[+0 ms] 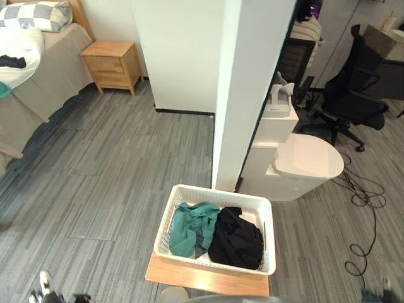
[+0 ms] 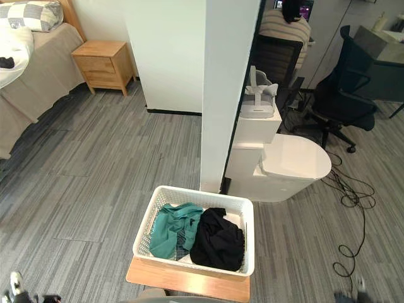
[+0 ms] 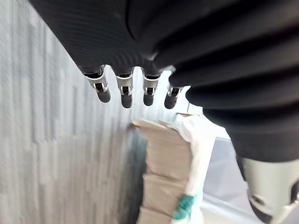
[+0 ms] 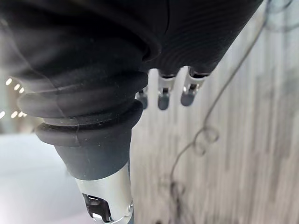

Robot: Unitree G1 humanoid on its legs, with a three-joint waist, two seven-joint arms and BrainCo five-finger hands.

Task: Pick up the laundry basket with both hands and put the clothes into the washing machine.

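Faces white laundry basket (image 1: pixel 165 230), set on a low wooden stool (image 1: pixel 208 283) straight ahead, just in front of a white pillar (image 1: pixel 249 95). In the basket: teal garment (image 1: pixel 192 227) on the left side, black garment (image 1: pixel 237 241) on the right, touching, loosely heaped, roughly level with the rim.

Hangs left hand (image 3: pixel 126 91) low at lower left, well apart from the basket. Fingers straight and relaxed over the grey floor in the wrist view, nothing in them. Same for right hand (image 4: pixel 163 95) at lower right: loosely extended, empty, well apart from the basket.

No grip on the basket, no contact with either side wall. Judged as the very start of the task, with nothing done. Left to do:
- bring both hands in to opposite sides of the basket
- curl fingers under the rim or into the wall holes
- lift it off the stool
- carry it to the washing machine
- get both garments inside

Probably calls for a bend or reach forward first, given how far back the hands hang.

Around: white toilet (image 1: pixel 309 164) just past the pillar to the right. Wooden nightstand (image 1: pixel 112 63) and bed (image 1: pixel 44 76) at far left. Black office chair (image 1: pixel 350 95) at far right. Person seated (image 2: pixel 285 25) beyond the pillar.
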